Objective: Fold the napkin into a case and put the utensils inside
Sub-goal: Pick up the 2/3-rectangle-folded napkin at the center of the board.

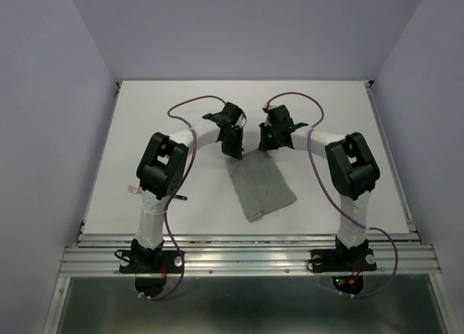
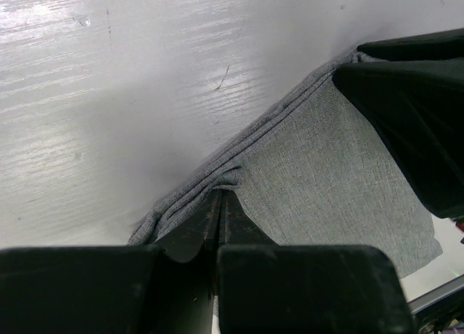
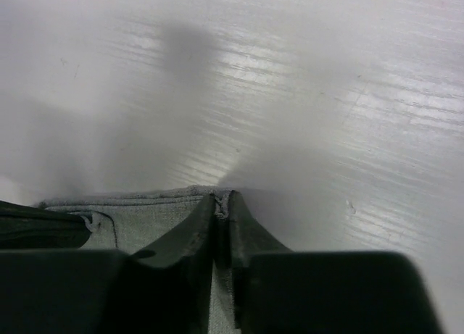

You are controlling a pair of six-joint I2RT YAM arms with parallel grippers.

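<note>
Item: the napkin (image 1: 262, 189), mid-grey woven cloth, matte, folded into a layered oblong. It lies at the centre of the white table (image 1: 348, 131) between my arms, its far end under both wrists. My left gripper (image 2: 221, 207) is clenched on the stacked far edge; my right gripper (image 3: 221, 203) is pinched on the neighbouring corner, cloth between its pads. Risk, as I judge it: the layers are soft, so an uneven pull could slip one out and skew the fold.

no readable text, no labels, brands, numbers or signs
</note>
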